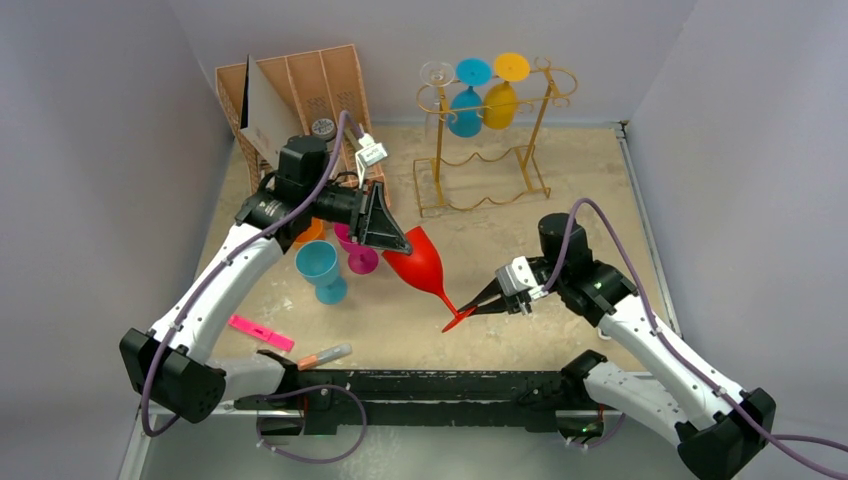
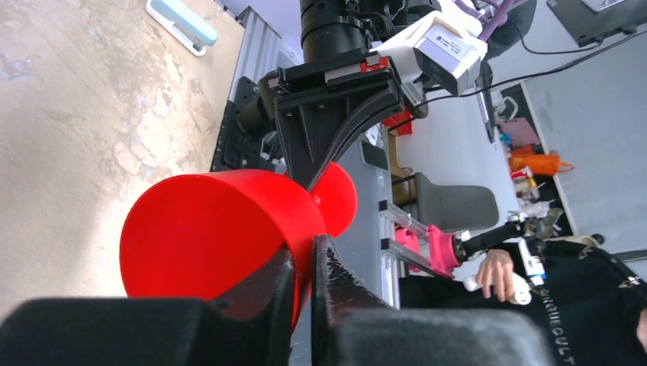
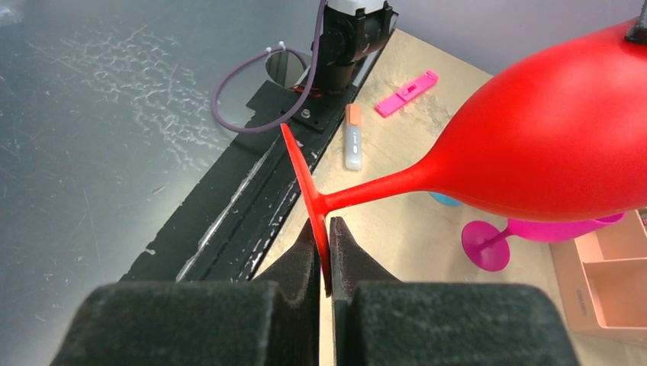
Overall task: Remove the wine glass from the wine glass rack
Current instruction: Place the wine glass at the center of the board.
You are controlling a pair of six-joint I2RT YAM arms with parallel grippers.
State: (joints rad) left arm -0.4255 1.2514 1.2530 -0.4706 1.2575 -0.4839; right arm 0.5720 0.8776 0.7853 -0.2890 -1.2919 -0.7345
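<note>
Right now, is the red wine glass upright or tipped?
Tipped: red wine glass slants between left gripper on its rim, right gripper on its foot.

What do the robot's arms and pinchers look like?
Both arms have white tube-shaped segments and chunky black joints. A thin purple cable runs along the left arm and the right arm. The left gripper and right gripper are black, each with two pointy fingers.

The wine glass [image 1: 424, 263] is solid red, the wine glass rack [image 1: 540, 125] gold. On it are a clear glass [image 1: 437, 74], a blue glass [image 1: 466, 106] and a yellow glass [image 1: 502, 100]. The counter [image 1: 580, 190] is mottled beige.
</note>
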